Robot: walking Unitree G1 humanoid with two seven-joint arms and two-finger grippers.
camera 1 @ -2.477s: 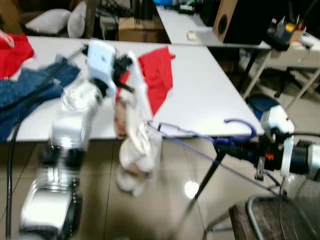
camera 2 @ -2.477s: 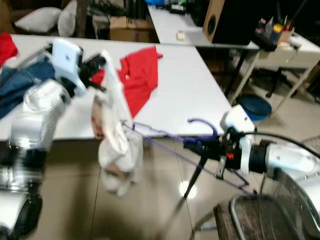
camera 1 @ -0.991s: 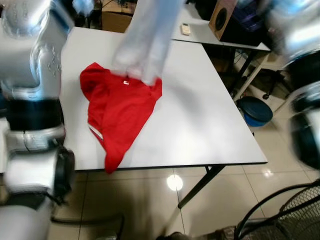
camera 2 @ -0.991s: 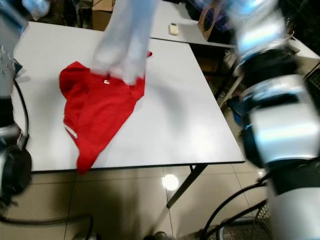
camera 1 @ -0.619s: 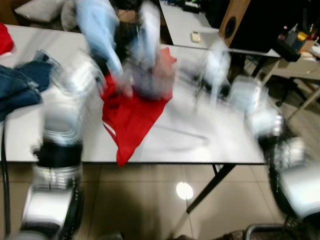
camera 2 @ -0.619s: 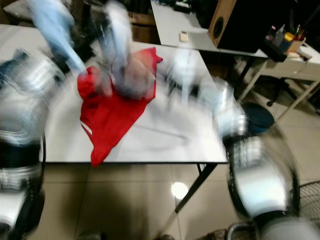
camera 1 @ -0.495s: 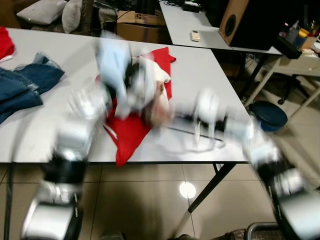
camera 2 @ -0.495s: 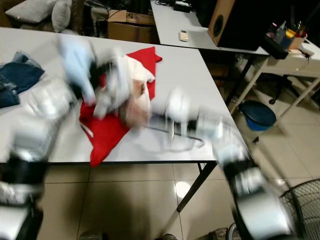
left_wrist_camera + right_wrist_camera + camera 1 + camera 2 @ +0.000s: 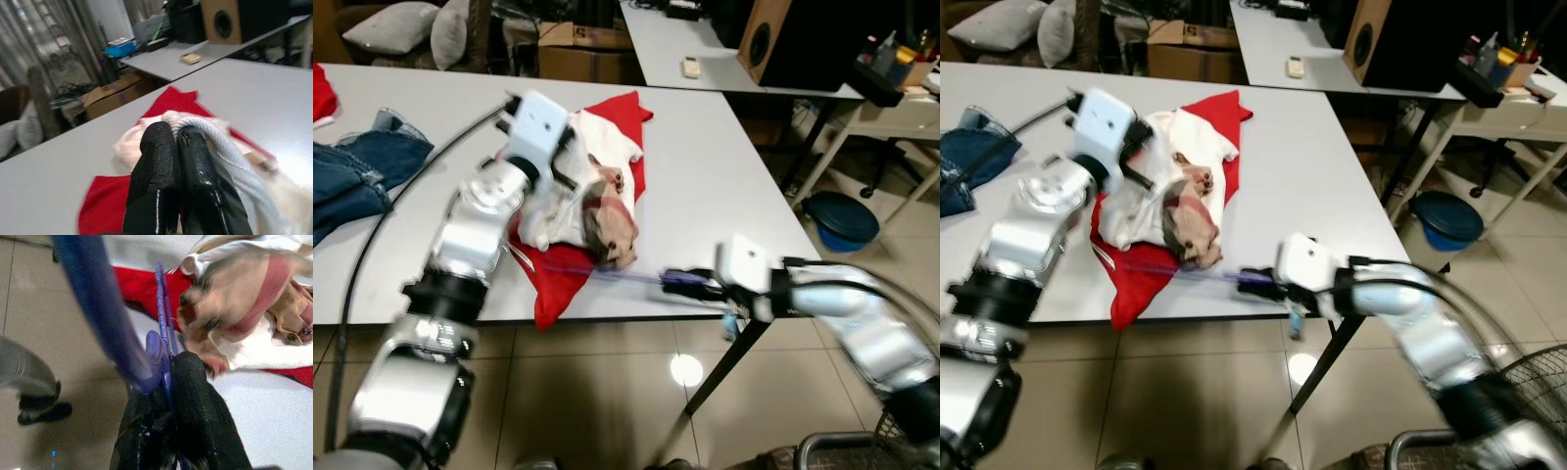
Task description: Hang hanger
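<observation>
1. While the white garment (image 9: 576,201) lies in a heap on the red shirt (image 9: 560,264) at the front part of the white counter (image 9: 705,186), the left claw (image 9: 177,147) has its two black fingers pressed together on a fold of the pale cloth, so it is pinching the garment near its upper edge.
2. It seems to hold the cloth there to keep it steady, perhaps at the neck opening, so that the hanger can go into it; this is my judgement only.
3. The purple hanger (image 9: 1197,273) lies low, close over the front edge of the counter, with its thin bar reaching along the near side of the white garment and over the red shirt.
4. The right claw (image 9: 168,377) is closed on the hanger, near the place where the curved hook meets the bar, and in the right wrist view the hook bends away toward the floor side.
5. The left arm (image 9: 475,230) reaches forward from the robot's left side and over the counter, with the claw about level over the heap.
6. The right arm (image 9: 1400,313) comes from the right side, its forearm nearly level and pointing across toward the left, past the counter's corner.
7. Blue jeans (image 9: 357,176) rest far to the left on the same counter, well apart from the work.
8. I judge that the hanger is not yet inside the garment, so hanging is not yet done.
</observation>
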